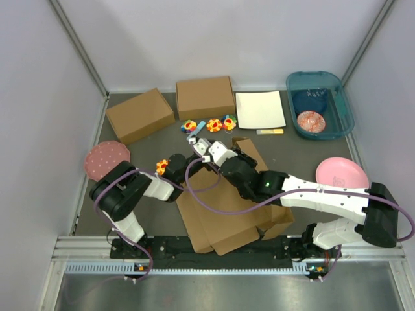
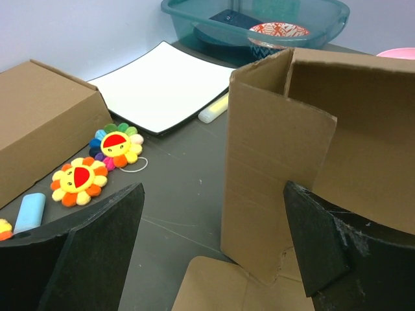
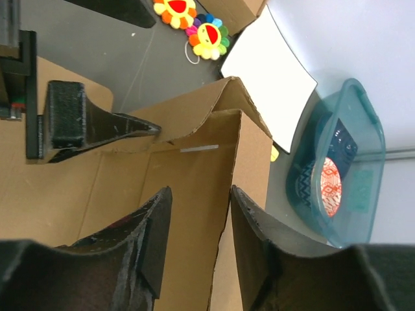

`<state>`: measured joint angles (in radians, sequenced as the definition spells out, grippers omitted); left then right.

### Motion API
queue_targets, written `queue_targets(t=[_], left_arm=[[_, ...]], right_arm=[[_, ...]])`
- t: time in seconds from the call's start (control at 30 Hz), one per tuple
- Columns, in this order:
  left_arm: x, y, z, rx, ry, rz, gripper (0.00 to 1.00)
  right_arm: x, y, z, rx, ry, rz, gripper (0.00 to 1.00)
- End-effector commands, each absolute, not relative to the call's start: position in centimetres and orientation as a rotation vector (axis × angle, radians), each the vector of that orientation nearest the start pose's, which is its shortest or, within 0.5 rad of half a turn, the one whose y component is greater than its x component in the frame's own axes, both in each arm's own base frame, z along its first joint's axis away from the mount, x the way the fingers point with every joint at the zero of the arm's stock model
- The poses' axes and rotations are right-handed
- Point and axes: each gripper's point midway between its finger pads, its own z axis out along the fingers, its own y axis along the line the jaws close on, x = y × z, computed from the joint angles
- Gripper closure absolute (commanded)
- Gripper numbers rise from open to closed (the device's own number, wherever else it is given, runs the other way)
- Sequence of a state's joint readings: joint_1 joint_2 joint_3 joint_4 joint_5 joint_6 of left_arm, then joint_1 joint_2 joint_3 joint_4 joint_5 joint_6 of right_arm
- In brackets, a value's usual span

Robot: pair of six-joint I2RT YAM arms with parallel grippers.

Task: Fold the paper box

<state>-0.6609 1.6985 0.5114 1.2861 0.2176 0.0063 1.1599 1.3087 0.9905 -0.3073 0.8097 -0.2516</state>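
Paper box [image 1: 227,230]: one; spare boxes [image 1: 140,115]: two.

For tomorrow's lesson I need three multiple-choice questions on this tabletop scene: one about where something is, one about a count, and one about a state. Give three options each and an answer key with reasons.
1. Where does the patterned bowl sit?
A. On the white sheet
B. Inside the teal bin
C. On the pink plate

2. How many closed brown boxes stand at the back of the scene?
A. One
B. Two
C. Four

3. How do the jaws of the left gripper stand?
A. Shut on a flower toy
B. Shut on the white sheet
C. Spread wide, gripping nothing

Answers:
1 B: the top view shows the bowl within the bin's walls.
2 B: the top view shows two of them side by side.
3 C: the left wrist view shows them far apart with nothing gripped.
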Motion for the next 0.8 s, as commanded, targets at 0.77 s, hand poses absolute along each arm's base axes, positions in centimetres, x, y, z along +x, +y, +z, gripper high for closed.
queue_targets(t=[0.77], left_arm=[[32.7, -29.2, 15.7, 0.556, 1.392, -0.661, 0.07]], right_arm=[[28.9, 17.7, 26.1, -0.571, 1.813, -0.389, 0.49]])
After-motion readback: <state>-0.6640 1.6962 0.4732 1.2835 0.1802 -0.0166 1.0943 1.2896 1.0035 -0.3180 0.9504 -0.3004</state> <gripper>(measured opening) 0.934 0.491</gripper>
